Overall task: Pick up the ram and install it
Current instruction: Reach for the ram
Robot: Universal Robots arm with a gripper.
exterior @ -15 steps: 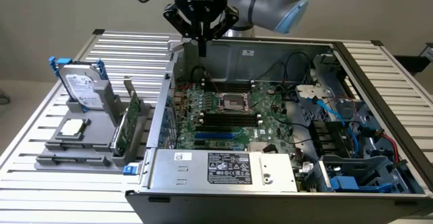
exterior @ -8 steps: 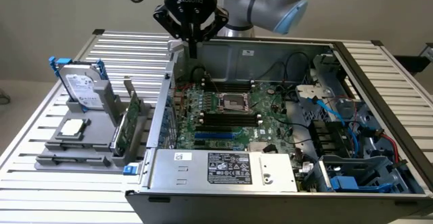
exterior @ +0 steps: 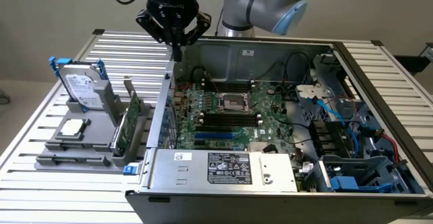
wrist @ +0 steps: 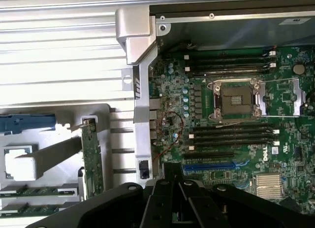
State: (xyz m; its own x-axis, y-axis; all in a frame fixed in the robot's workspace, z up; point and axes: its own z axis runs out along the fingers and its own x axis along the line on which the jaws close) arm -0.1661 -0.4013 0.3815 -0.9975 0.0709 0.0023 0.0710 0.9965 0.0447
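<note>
Black claw [exterior: 177, 53] is pinched fully shut with nothing in it, hanging over the open grey metal computer case [exterior: 271, 57], at its far corner on the exterior view's left. The thin dark-green ram stick [wrist: 37, 190] lies in the grey plastic holder tray [exterior: 58, 148] on the slatted metal counter [exterior: 40, 198]. The green motherboard [wrist: 170, 85] reads DELL.

The claw [exterior: 177, 56] is black. Near it, the big board [exterior: 267, 120] is green with black slots [exterior: 230, 116] and one blue slot [exterior: 215, 133]. The table [exterior: 129, 44] beside it has silver stripes. The ram [wrist: 29, 190] is dark green.
</note>
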